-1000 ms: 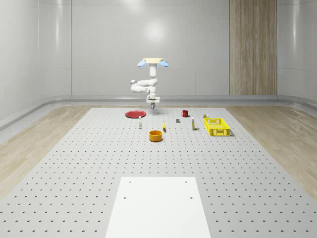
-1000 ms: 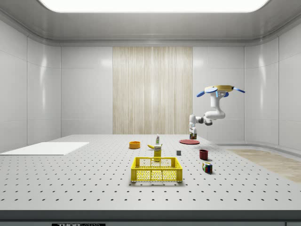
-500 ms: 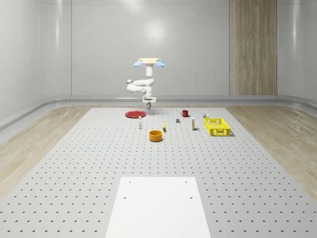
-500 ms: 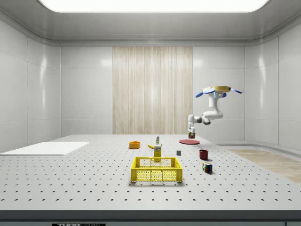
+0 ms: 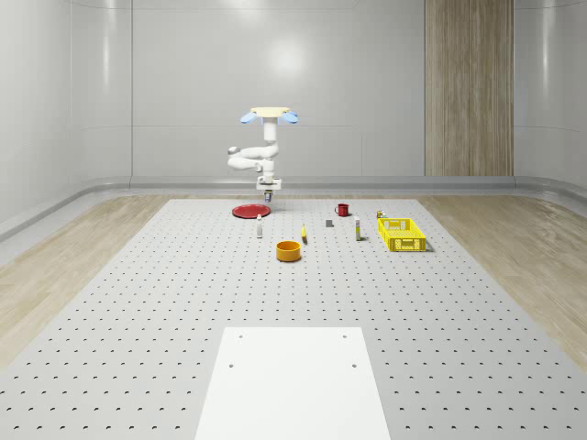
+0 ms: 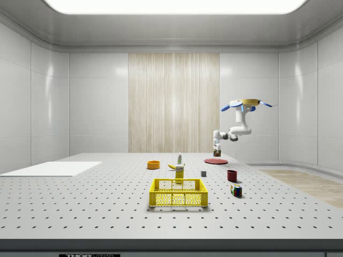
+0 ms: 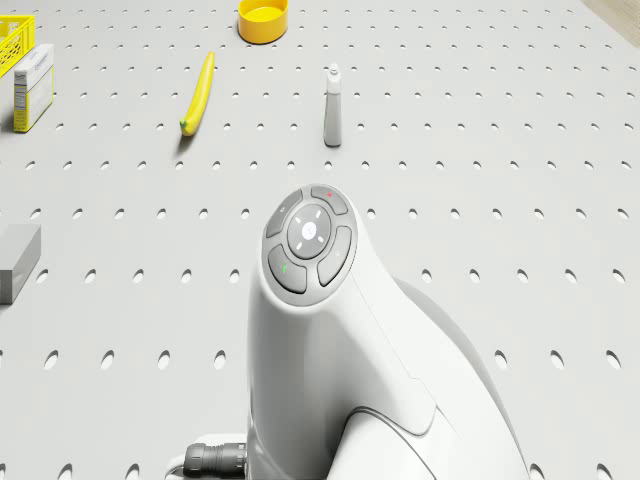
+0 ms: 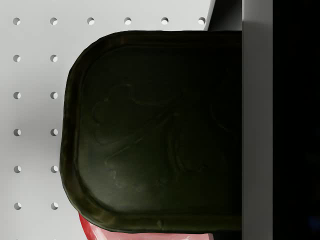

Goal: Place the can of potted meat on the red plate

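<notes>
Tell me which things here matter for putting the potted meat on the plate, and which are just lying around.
Part of the job:
- dark rounded-rectangle metal can of potted meat, held at the end effector
- flat round red plate
- drone, hovering by the plate

Lying about:
- yellow plastic basket
- orange round bowl
- yellow banana
- dark red mug
- small grey bottle

A: What does the drone (image 5: 267, 114) look like?
B: A flat tan disc body with blue rotor blades at its sides.
A: And the arm (image 7: 335, 340)?
B: Glossy white rounded shells, a grey round button pad with red and green marks, and 1 grey ribbed cable connector (image 7: 213, 459).
</notes>
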Controlling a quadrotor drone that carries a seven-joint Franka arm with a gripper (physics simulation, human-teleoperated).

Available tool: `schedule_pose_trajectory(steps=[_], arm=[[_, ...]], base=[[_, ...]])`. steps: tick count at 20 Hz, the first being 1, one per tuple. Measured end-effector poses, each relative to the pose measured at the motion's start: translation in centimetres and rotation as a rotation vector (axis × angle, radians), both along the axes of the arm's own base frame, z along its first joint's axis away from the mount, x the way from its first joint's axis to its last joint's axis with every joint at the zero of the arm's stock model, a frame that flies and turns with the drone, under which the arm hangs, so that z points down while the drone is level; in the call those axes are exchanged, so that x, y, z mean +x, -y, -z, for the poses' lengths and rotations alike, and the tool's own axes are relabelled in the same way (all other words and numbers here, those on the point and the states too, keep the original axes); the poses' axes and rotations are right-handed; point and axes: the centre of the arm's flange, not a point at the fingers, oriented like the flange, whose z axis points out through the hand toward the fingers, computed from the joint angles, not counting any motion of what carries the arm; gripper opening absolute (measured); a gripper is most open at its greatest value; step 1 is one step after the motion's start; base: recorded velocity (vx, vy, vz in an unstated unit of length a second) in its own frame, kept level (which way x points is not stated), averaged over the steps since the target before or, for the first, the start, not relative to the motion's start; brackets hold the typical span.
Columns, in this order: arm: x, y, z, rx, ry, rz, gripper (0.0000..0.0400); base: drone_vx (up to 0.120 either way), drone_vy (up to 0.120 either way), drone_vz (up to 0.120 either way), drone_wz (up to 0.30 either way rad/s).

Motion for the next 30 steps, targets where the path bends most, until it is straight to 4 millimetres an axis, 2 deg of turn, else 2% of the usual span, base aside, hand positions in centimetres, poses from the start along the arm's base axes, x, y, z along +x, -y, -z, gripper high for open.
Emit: schedule_pose_trajectory(steps=[24, 30], arm=[[0.0, 0.0, 0.0, 0.000, 0.000, 0.000, 0.0281], [0.0, 0.0, -1.5, 0.000, 0.000, 0.001, 0.0280]], base=[[0.000, -0.120, 0.000, 0.000], [0.000, 0.000, 0.000, 0.000]])
